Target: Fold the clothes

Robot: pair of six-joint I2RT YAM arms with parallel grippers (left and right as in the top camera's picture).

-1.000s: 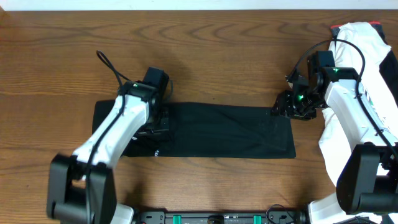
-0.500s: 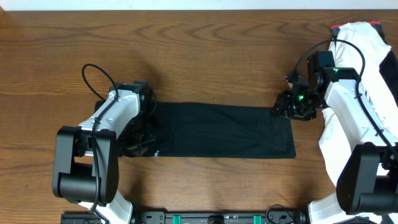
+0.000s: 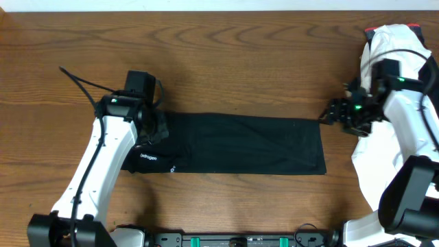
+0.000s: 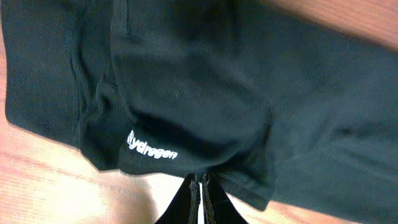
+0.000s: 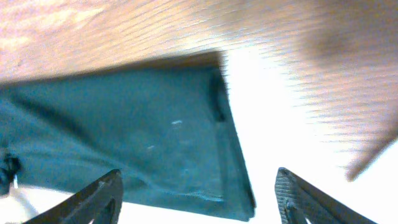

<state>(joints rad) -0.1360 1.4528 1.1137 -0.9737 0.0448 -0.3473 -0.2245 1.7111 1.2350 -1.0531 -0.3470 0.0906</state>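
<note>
The black T-shirt (image 3: 240, 144) lies folded into a long strip across the middle of the table. Its left end is turned over and shows small white lettering (image 3: 148, 157). My left gripper (image 3: 156, 129) is over that left end. In the left wrist view its fingers (image 4: 200, 186) are shut above the edge of the bunched fabric (image 4: 217, 81), beside the lettering (image 4: 152, 151). My right gripper (image 3: 330, 117) is open just off the shirt's far right corner. In the right wrist view its fingers (image 5: 199, 199) straddle the shirt's right edge (image 5: 124, 124) from above without touching it.
A white garment (image 3: 398, 41) lies at the back right corner, partly under my right arm. A black cable (image 3: 82, 79) loops from my left arm over the table. Bare wood surrounds the shirt (image 3: 226, 62).
My left gripper moved back and to the left end; that end is now turned over, showing the lettering. My right gripper drew back to the right, off the shirt's corner, and is open.
</note>
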